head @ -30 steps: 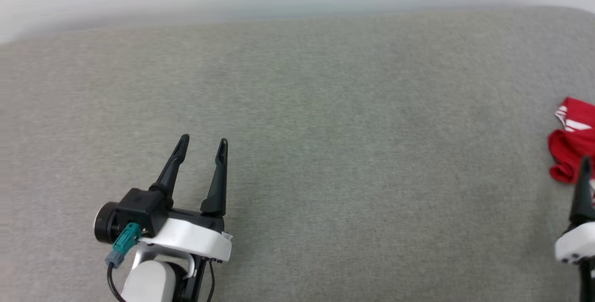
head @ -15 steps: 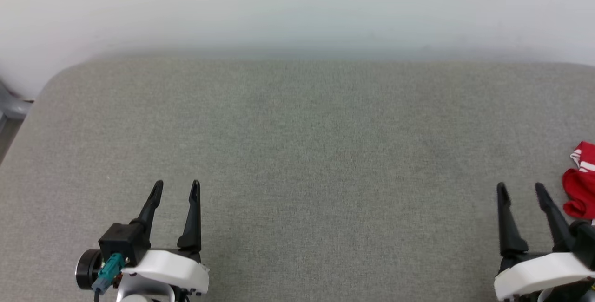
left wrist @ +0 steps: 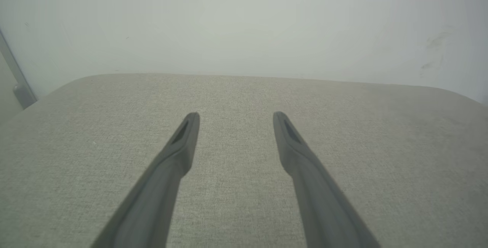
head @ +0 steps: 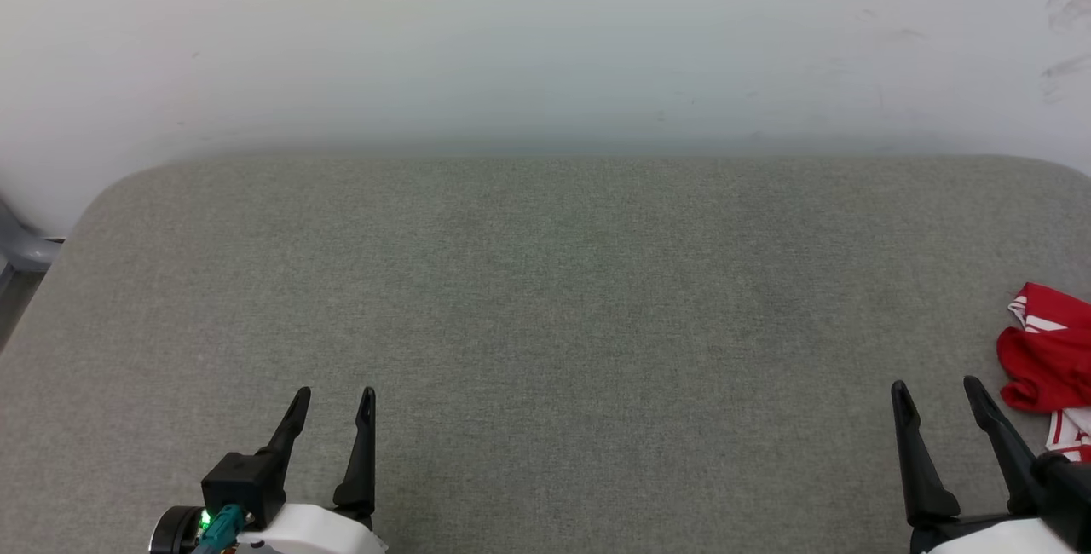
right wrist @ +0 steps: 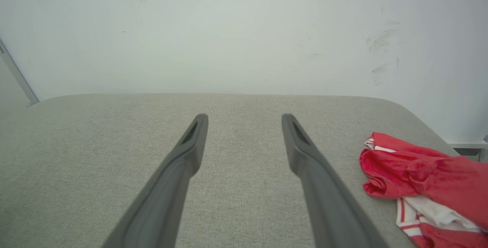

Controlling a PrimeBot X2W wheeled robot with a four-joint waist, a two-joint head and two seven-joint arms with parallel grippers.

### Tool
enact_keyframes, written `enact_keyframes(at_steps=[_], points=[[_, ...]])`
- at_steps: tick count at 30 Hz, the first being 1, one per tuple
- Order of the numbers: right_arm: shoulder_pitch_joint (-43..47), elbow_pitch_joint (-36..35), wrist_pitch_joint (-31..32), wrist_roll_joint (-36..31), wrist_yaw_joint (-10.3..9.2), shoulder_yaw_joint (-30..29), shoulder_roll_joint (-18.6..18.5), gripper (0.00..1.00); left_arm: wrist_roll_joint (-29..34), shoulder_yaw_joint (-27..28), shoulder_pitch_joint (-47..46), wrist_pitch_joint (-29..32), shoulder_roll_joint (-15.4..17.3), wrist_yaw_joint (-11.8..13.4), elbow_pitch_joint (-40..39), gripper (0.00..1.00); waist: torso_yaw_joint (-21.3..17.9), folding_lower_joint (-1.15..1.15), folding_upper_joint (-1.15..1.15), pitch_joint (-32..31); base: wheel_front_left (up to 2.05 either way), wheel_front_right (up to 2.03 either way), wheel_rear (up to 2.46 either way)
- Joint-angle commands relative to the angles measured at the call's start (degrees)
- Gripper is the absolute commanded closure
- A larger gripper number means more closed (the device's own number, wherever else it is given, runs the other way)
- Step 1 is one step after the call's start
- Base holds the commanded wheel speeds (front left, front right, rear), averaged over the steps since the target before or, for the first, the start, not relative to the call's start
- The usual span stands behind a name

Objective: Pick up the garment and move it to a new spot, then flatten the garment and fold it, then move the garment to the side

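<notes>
Camera lifted since earlier, left tool (head: 335,394) and right tool (head: 934,385) wide open, empty, garment (head: 1044,358) beside the latter

Leftward from the crumpled garment (head: 1044,358) the grey padded surface (head: 545,298) lies open for passage across its whole width, while behind the garment a white wall (head: 545,43) bars the surface's far edge.

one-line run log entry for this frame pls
left gripper: open, empty | right gripper: open, empty | crumpled red-and-white jersey T-shirt: right edge of grey fabric surface, untouched
</notes>
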Motion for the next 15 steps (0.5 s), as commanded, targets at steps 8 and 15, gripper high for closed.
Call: enact_keyframes(at_steps=[8,15], points=[[1.2,-2.1,0.6,-0.5,-0.05,0.2,0.1,0.0,0.9,0.6,0.3,-0.1,0.1,-0.4,0.6,0.0,-0.7,0.0,0.0,0.2,0.0,0.0,0.0],[0.7,-1.6,0.2,-0.3,-0.05,0.3,0.1,0.0,1.4,0.6,-0.3,-0.1,-0.1,-0.5,0.6,0.0,-0.5,0.0,0.0,0.4,0.0,0.0,0.0]])
